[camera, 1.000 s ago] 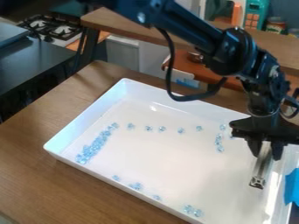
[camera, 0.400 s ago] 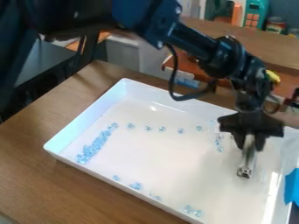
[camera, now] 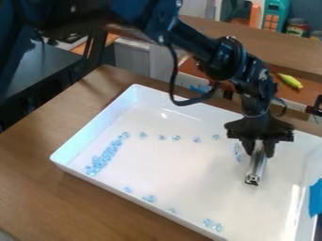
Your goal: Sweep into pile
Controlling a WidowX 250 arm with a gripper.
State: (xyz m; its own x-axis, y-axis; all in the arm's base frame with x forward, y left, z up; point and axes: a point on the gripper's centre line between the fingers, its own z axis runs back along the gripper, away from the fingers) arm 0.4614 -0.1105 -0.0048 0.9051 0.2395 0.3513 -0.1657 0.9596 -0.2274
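Observation:
My gripper (camera: 258, 149) hangs over the right part of the white tray (camera: 157, 157), shut on a silver metal bar (camera: 255, 170) that slants down toward the tray floor. Clear bluish pieces lie in the tray. A dense band of pieces (camera: 105, 154) runs along the left side, and a spaced row (camera: 176, 138) crosses the back. A small cluster (camera: 236, 151) sits just left of the gripper, partly hidden near it. Scattered pieces (camera: 149, 198) lie along the front wall, with a few more (camera: 213, 225) near the front corner.
The tray's raised walls surround the pieces on a wooden table (camera: 37, 188). Blue tape (camera: 316, 197) is at the tray's right edge. Behind stand a wooden shelf (camera: 283, 52), a yellow toy (camera: 290, 81) and a dark counter (camera: 44, 70) with a stove.
The gripper and the metal bar have moved left. The tray has shifted very slightly to the right with its pieces. The yellow toy has come into sight behind the arm.

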